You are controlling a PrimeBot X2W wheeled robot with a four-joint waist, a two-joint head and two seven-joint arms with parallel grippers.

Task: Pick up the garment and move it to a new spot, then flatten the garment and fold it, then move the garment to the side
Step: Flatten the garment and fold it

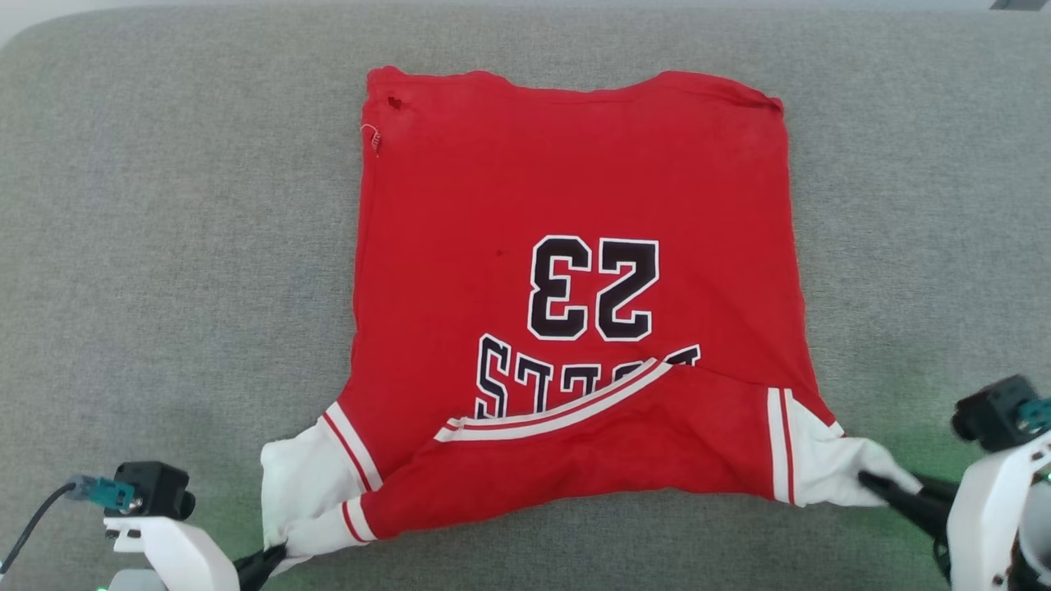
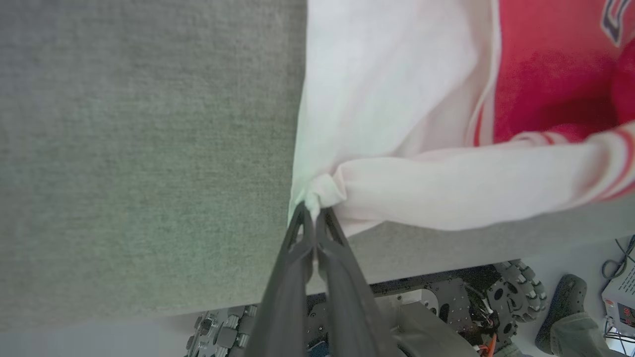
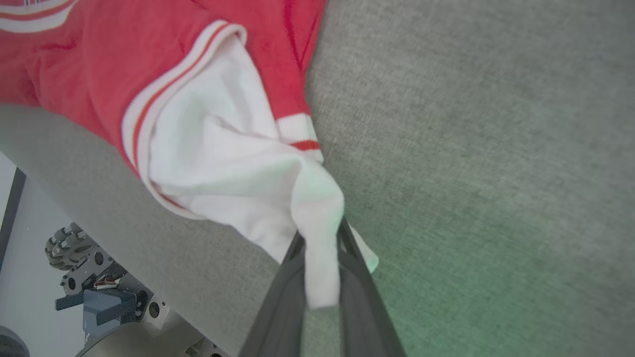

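Lying flat on the grey fabric surface (image 1: 164, 246), head view, the red soft jersey shirt (image 1: 575, 205) points white sleeves toward the robot; left wrist view, left gripper (image 2: 311, 210) pinches one sleeve; right wrist view, right gripper (image 3: 320, 243) clamps the other

a grey woven cloth covers the table (image 1: 164, 246), whose far corners are rounded. beyond them lies a pale floor (image 1: 12, 16). the light is soft and even, with a faint green tint (image 1: 222, 509) on the cloth near the table's near edge, left and right. past that edge, in the left wrist view, a dark shoe (image 2: 565, 302) stands on the floor near a white box (image 2: 622, 297) with red digits and black cables (image 2: 612, 260).
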